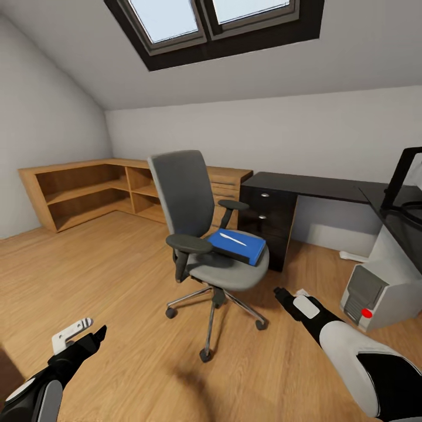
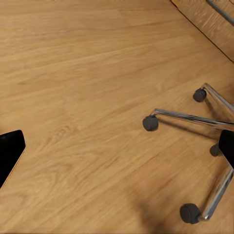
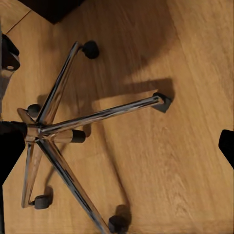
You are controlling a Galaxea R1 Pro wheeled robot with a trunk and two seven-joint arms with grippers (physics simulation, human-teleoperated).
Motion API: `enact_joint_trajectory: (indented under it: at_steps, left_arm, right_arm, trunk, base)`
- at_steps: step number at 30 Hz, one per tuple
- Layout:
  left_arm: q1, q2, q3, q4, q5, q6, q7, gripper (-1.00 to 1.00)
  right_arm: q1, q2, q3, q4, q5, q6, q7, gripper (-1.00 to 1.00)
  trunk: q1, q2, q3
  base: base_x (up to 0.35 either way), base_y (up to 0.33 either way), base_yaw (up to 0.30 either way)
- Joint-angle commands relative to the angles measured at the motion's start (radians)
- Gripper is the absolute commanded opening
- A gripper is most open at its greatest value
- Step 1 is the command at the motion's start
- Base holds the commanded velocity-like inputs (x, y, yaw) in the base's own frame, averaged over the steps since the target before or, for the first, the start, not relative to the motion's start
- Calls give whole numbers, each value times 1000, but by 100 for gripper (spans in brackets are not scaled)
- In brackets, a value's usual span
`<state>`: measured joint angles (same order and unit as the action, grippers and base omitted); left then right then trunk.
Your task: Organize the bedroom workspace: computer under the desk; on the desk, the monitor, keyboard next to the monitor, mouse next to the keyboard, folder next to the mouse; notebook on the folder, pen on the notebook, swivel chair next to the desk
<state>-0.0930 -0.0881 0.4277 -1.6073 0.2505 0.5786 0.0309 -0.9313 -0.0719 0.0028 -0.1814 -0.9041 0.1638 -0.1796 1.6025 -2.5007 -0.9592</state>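
The grey swivel chair stands mid-floor, left of the black desk. On its seat lies the blue folder with the whitish pen on top. The monitor shows partly at the desk's right end, and the computer sits on the floor below it. The notebook, keyboard and mouse are out of view. My left gripper hangs open low at the left. My right gripper is open just right of the chair's chrome base, below seat height.
A light wooden shelf-and-drawer unit runs along the back left wall. Black drawers close the desk's left end. A small white object lies on the floor by the desk. Open wooden floor lies left of the chair.
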Motion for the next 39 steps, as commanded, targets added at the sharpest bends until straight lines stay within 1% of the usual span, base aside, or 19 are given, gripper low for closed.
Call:
enact_joint_trajectory:
  at_steps: [1,6,13,15,17,19,20,21,23,28,39]
  left_arm:
    - [-1,-1,1,-1,10,6,3,100]
    - [-1,-1,-8,-1,10,6,4,100]
    - [-1,-1,-42,0,9,6,7,100]
    - [-1,-1,-66,0,8,6,8,100]
    - [-1,0,-106,1,6,6,10,100]
    - [-1,0,-131,1,6,6,10,100]
    - [-1,0,-137,2,6,6,10,100]
    - [-1,0,-155,10,5,6,9,100]
    - [-1,0,-164,15,4,6,5,100]
    - [-1,0,-173,19,4,6,3,100]
    - [-1,-1,-176,20,4,6,4,100]
  right_arm:
    - [0,0,0,-3,-2,11,-4,100]
    - [0,0,1,-3,-2,34,11,100]
    - [0,-1,1,-2,-2,47,64,100]
    - [0,-1,1,-2,-2,49,80,100]
    - [0,-2,1,-2,-2,50,91,100]
    - [0,-2,1,-2,-1,51,94,100]
    - [0,-2,1,-2,-1,51,95,100]
    - [0,-2,0,-1,-1,51,97,100]
    - [0,-2,1,-2,-1,51,98,100]
    - [0,-2,2,-2,-1,51,98,100]
    - [0,-2,3,-3,-1,51,99,100]
  trunk:
    - [0,0,-1]
    - [0,0,-4]
    - [0,0,-7]
    - [0,0,-8]
    - [0,0,-8]
    - [0,0,-9]
    - [0,0,-9]
    - [0,0,-9]
    - [0,0,-9]
    - [0,0,-9]
    - [0,0,-9]
  base:
    - [-2,0,201]
    - [-1,0,224]
    - [0,0,217]
    - [0,0,102]
    - [0,0,48]
    - [0,0,24]
    - [0,0,15]
    - [6,0,6]
    - [68,0,4]
    - [234,38,1]
    - [319,12,0]
